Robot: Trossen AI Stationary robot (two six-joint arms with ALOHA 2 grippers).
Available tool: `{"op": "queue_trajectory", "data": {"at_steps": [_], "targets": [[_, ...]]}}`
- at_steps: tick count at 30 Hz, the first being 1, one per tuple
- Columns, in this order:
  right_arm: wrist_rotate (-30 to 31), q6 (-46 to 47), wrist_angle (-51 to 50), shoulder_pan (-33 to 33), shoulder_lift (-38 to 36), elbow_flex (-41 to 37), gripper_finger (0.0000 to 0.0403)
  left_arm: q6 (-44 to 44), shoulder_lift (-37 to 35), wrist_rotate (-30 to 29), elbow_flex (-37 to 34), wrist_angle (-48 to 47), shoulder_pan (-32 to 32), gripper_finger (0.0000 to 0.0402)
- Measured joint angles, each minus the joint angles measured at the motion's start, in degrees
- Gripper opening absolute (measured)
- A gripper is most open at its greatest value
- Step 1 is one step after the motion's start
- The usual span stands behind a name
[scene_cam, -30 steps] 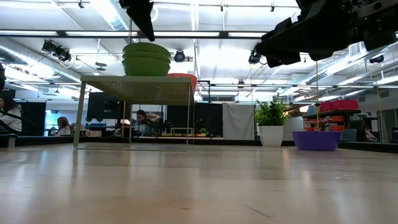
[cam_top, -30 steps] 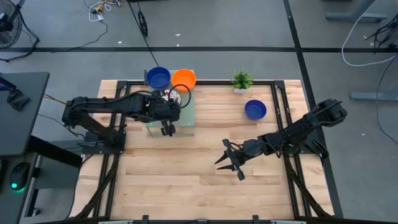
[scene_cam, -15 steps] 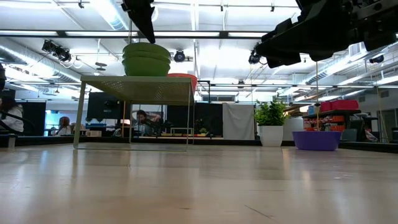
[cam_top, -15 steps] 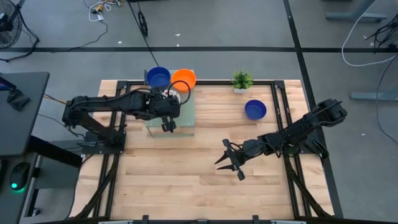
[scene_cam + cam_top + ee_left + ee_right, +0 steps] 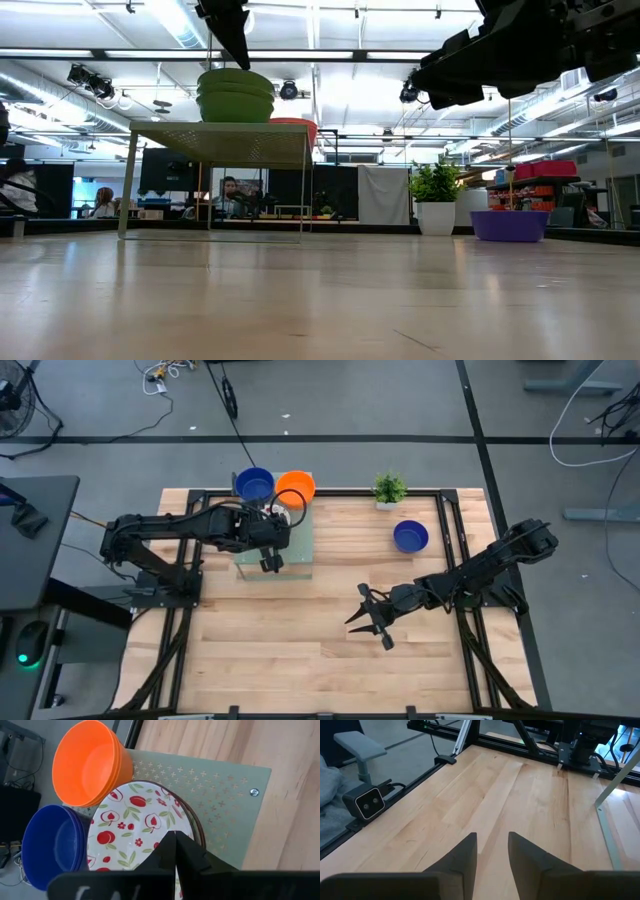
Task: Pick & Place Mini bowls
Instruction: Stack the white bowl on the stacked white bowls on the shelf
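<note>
Left pincer [image 5: 175, 851] closed, arm extended; right pincer [image 5: 366, 622] parted, hovering.

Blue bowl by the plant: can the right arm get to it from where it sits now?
Probably yes. The lone blue bowl sits apart on bare wood, with only the potted plant nearby behind it. The right gripper hangs open over empty table, nothing between.

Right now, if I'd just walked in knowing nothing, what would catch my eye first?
Probably the bright bowls on the pale green stand at the table's back left: an orange stack, a blue stack and a fruit-patterned stack, with the left tool shut right over the patterned one. Further right, a lone blue bowl sits near a little potted plant.
</note>
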Motion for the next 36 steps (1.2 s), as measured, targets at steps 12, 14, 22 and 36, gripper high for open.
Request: {"op": "queue_trajectory", "data": {"at_steps": [12, 14, 22, 36], "targets": [[0.01, 0.07, -0.03, 0.02, 0.0, 0.0, 0.0112, -0.18, 0.04, 1.27, 0.0, 0.02, 0.0, 0.0004], [-0.01, 0.09, -0.01, 0.02, 0.0, 0.0, 0.0112, -0.2, 0.04, 2.27, 0.0, 0.04, -0.02, 0.0003], [0.01, 0.09, -0.03, 0.0, 0.0, 0.0, 0.0112, -0.27, 0.04, -0.83, 0.0, 0.04, -0.07, 0.0003], [-0.01, 0.09, -0.3, 0.02, 0.0, 0.0, 0.0112, -1.38, 1.01, -0.61, -4.33, -0.19, 1.49, 0.0002]]}}
